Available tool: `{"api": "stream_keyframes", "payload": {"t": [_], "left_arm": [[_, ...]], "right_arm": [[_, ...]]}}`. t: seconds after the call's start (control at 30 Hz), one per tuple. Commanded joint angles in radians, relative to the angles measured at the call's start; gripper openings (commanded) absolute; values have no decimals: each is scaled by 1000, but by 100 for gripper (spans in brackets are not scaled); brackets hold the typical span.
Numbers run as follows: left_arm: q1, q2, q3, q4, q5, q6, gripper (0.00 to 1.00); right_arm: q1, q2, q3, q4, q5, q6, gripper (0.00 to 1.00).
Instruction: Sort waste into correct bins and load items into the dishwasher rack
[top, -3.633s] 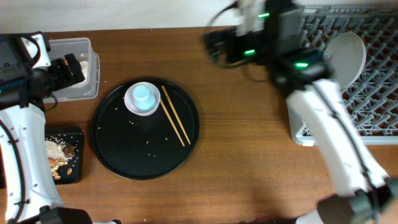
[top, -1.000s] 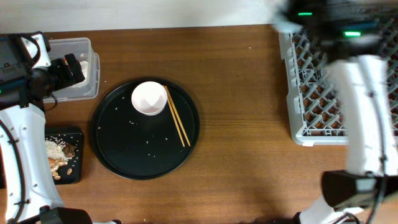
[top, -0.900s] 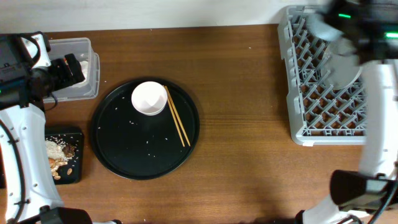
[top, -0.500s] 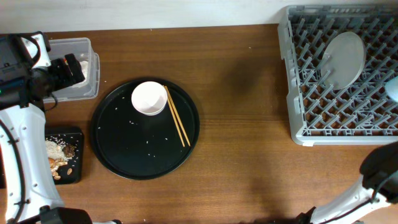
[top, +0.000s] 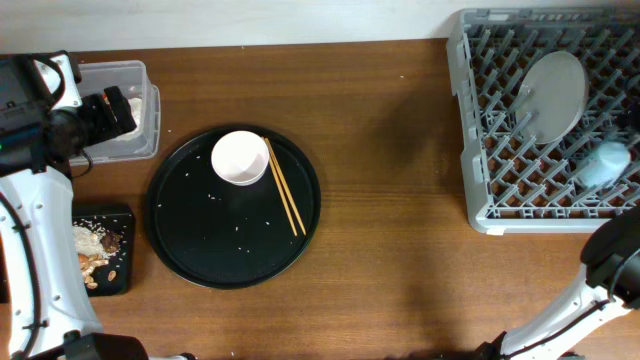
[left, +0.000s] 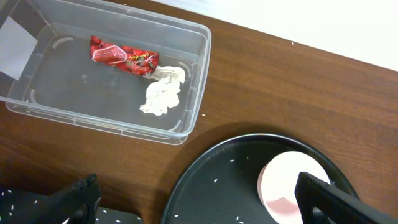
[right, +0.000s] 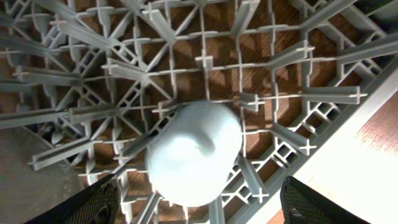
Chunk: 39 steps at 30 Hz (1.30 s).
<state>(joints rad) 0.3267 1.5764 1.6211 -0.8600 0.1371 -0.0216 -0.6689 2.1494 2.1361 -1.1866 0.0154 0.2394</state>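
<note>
The pale blue cup (right: 194, 152) lies mouth-down on the pegs of the grey dishwasher rack (top: 500, 190), near its right side (top: 605, 163). My right gripper (right: 202, 208) hovers over the cup, open, with both fingers clear of it. The white plate (top: 555, 95) stands on edge in the rack. A small white bowl (top: 240, 158) and the wooden chopsticks (top: 283, 187) rest on the round black tray (top: 200, 250). My left gripper (left: 202, 208) hangs open and empty over the clear tub (left: 37, 106), which holds a red wrapper (left: 121, 56) and a white tissue (left: 163, 93).
The small black bin (top: 128, 270) at the table's left edge holds beige food scraps (top: 95, 250). Rice grains dot the tray. Bare wooden table (top: 390, 150) lies between tray and rack. The right arm's base (top: 615, 270) shows at the lower right.
The right gripper has opened and let go of the cup, which now rests on the rack pegs a little left of where it hung. The left arm is still.
</note>
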Motion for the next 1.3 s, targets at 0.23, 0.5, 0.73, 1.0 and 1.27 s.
{"api": "stream_keyframes", "payload": {"t": [0.23, 0.5, 0.73, 1.0, 1.27], "left_arm": [[2, 2, -1, 2, -3, -9, 99], [2, 2, -1, 2, -3, -9, 99], [2, 2, -1, 2, -3, -9, 99], [2, 2, -1, 2, -3, -9, 99], [2, 2, -1, 2, -3, -9, 99]], "right_arm": [[225, -386, 3, 11, -410, 8, 81], [777, -407, -6, -1, -411, 5, 61], [1151, -133, -7, 103, -326, 97, 43], [1458, 155, -7, 322, -176, -79, 43], [1572, 259, -7, 459, 21, -112, 44]]}}
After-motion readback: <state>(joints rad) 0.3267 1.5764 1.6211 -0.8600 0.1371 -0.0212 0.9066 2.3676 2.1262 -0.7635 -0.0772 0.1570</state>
